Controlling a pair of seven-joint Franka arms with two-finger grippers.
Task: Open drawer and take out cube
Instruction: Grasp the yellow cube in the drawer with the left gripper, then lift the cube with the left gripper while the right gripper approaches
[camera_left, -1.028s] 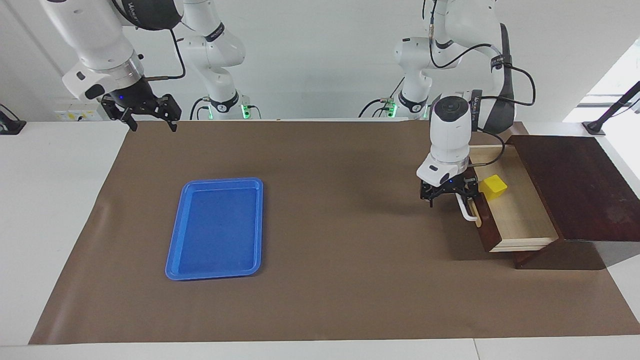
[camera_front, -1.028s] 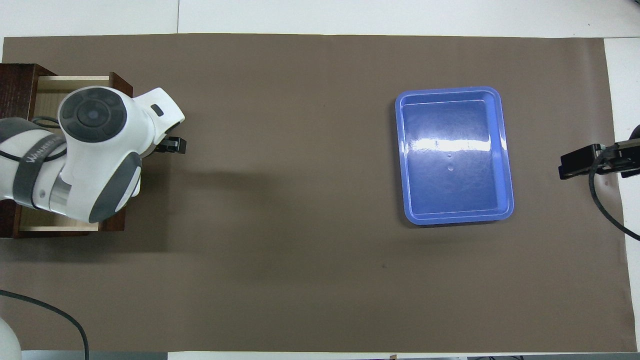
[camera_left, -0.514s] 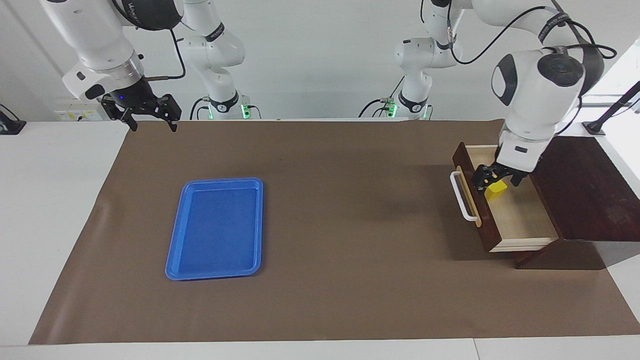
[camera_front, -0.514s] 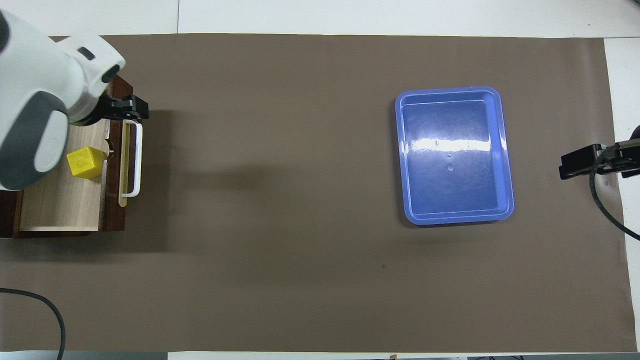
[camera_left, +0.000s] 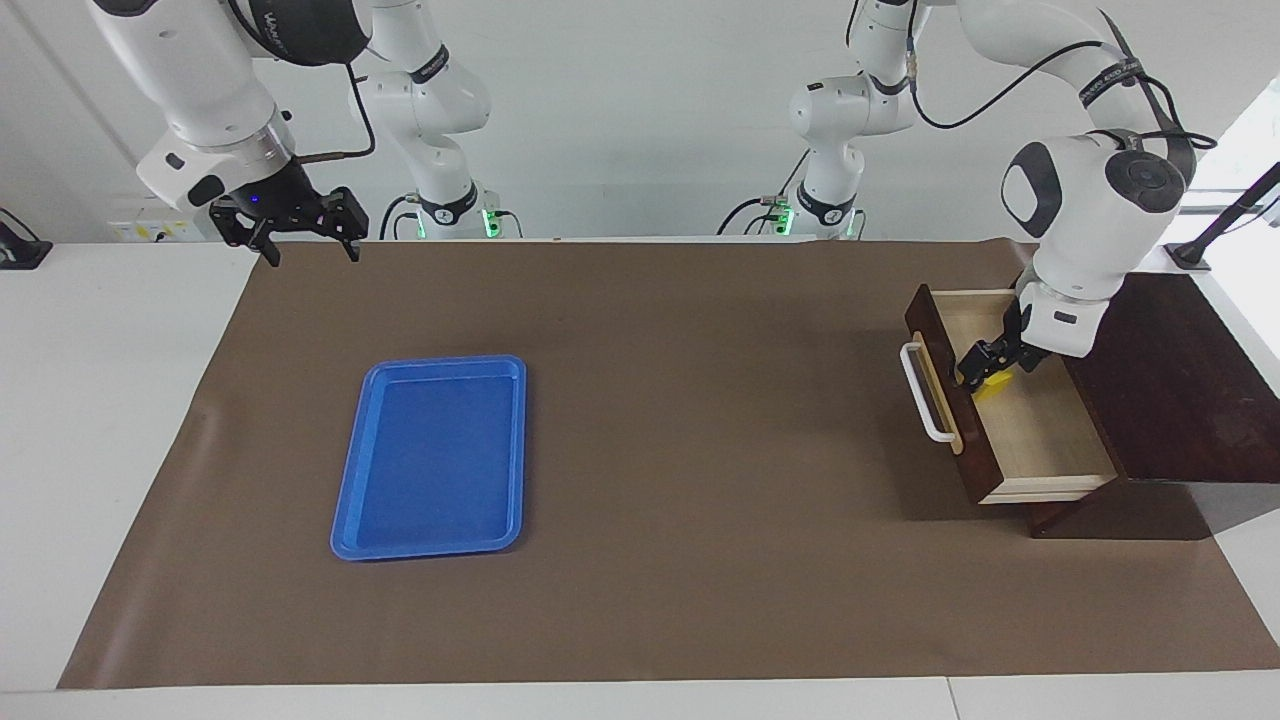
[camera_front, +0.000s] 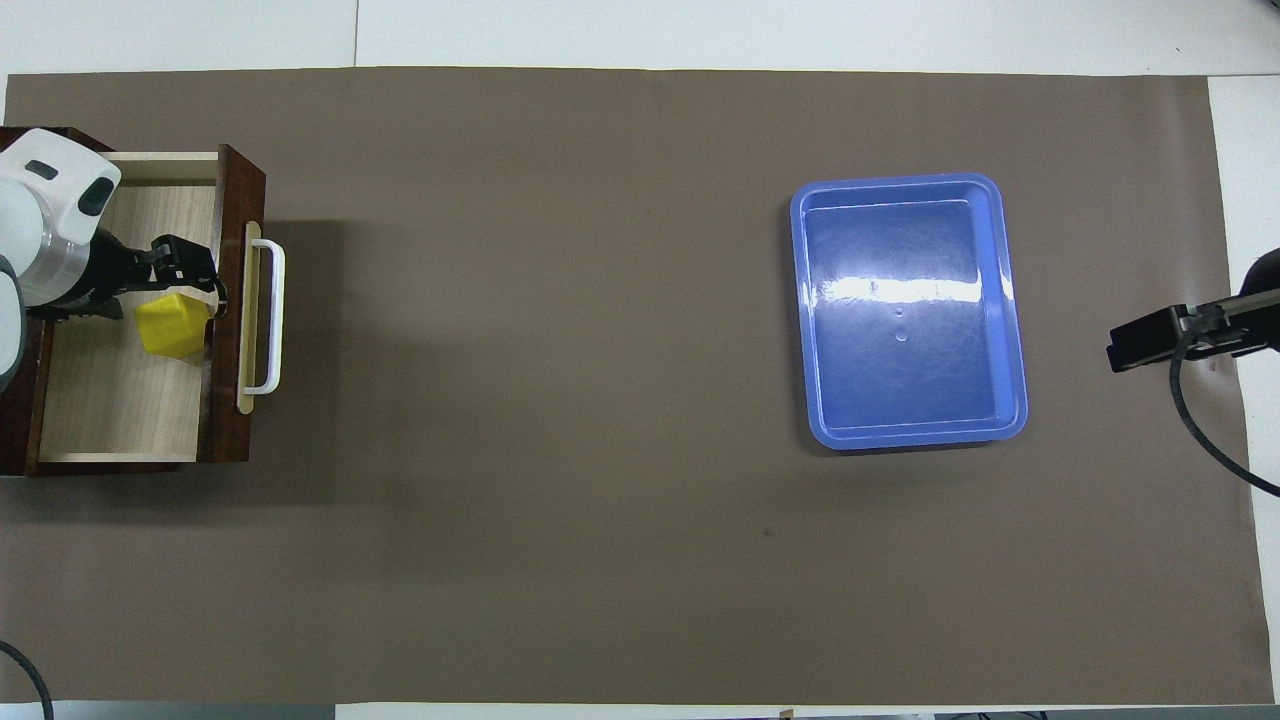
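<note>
While the drawer (camera_left: 1010, 420) stands pulled out, the left pincer (camera_left: 990, 366) reaches into it at the cube (camera_front: 172, 325).
Its fingers are spread wide, astride the yellow cube without gripping it; 1 second ago this pincer was at the white handle (camera_left: 925, 392). The handle's long axis runs toward the robots. The right pincer (camera_left: 297, 225) waits, open, over the bench (camera_left: 700, 400) edge.

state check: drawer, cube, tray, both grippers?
drawer: pulled open, pale interior exposed.
cube: in the drawer, close to its front panel, not lifted.
blue tray: flat on the mat toward the right arm's end, nothing in it.
left gripper: open, down inside the drawer at the cube, no grip.
right gripper: open, holds nothing, waiting over the mat's edge at the right arm's end.
</note>
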